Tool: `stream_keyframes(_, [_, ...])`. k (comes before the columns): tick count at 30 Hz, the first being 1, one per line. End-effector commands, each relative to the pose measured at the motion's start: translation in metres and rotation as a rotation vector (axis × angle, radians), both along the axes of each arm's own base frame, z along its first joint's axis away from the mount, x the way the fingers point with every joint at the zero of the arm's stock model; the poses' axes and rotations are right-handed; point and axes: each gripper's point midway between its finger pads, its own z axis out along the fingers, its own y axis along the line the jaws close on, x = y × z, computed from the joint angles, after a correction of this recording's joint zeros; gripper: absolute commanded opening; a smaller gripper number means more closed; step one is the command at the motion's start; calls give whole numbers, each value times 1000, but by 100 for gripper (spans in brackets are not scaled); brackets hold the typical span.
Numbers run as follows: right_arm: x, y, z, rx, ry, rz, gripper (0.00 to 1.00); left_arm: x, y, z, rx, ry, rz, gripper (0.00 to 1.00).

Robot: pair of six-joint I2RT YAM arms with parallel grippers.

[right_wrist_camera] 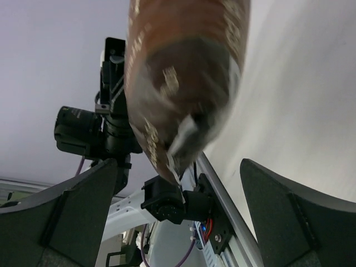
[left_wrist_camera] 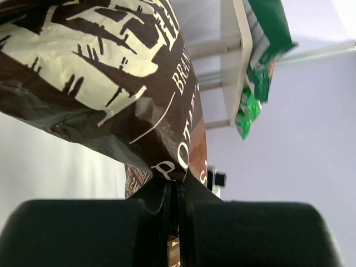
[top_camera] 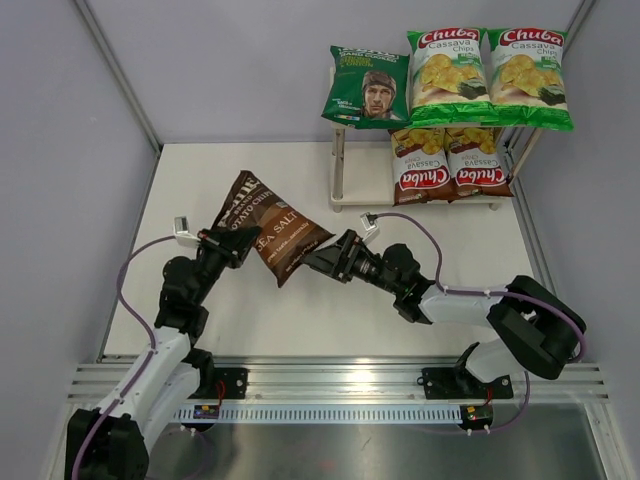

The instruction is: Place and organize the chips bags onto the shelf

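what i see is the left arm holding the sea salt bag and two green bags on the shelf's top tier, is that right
Not quite. The top view shows three green bags on the top tier of the shelf, not two: the REAL bag and two Chuba bags. The left arm does hold the sea salt bag.

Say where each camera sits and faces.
Top external: overhead from behind, looking down on left arm, right arm, shelf, Sea Salt bag.
Left wrist: behind the shut left gripper, facing along the bag toward the shelf.
Right wrist: behind the open right gripper, facing the bag's end and left arm.
Shared: the bag, in all three.
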Motion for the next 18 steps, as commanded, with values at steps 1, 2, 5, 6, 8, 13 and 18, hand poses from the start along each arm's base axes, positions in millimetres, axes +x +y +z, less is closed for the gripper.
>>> stream_keyframes(1, [8,9,43,77,-129,-24,100,-9,-6,17,-32,-80,-1,0])
stream_keyframes(2, [10,10,45,77,-131,-30,99,-14,-13,20,-35,-101,-29,0])
stream_keyframes(5, [12,11,47,96,-128,-35,99,-24,-31,31,-14,-177,-81,0])
stream_keyframes(6, [13,12,45,94,-126,-35,100,-27,-35,34,-17,-199,-95,0])
stream_keyframes(8, [11,14,49,104,-139,-29,99,-35,-48,31,-26,-209,-134,0])
stream_keyframes(13, [9,8,51,97,-164,-47,79,-49,-59,36,-35,-258,-169,0])
stream_keyframes(18, [10,-10,54,55,-235,-119,47,-55,-53,34,19,-275,-146,12])
